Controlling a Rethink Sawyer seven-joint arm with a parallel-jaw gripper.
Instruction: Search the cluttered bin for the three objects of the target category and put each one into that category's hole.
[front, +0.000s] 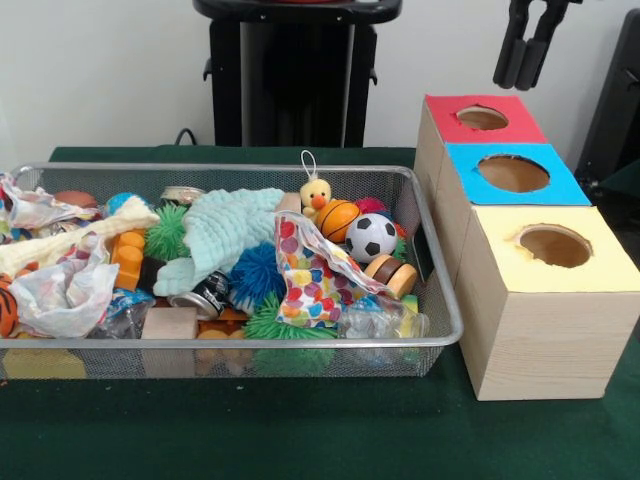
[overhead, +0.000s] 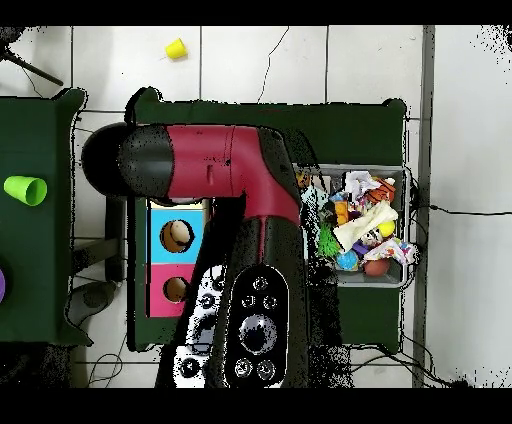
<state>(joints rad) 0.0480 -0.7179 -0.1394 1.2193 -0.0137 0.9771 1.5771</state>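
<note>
Your black gripper (front: 533, 35) hangs high above the near end of the wooden sorting box, over the yellow-topped hole, carrying nothing. Its two fingers point down side by side, and you cannot tell from here how far apart they stand. In the overhead view the red and black arm (overhead: 225, 170) covers it.

Below, the wooden box (front: 545, 330) sits just beside the bin's right wall, its blue-topped hole (front: 513, 173) and yellow-topped hole (front: 555, 245) in a row, likely to keep carries short.

The wire mesh bin (front: 440, 300) is packed. A black-and-white soccer ball (front: 371, 236) and small orange basketball (front: 338, 219) lie near its right wall, closest to the holes. Which category you want is not shown.
</note>
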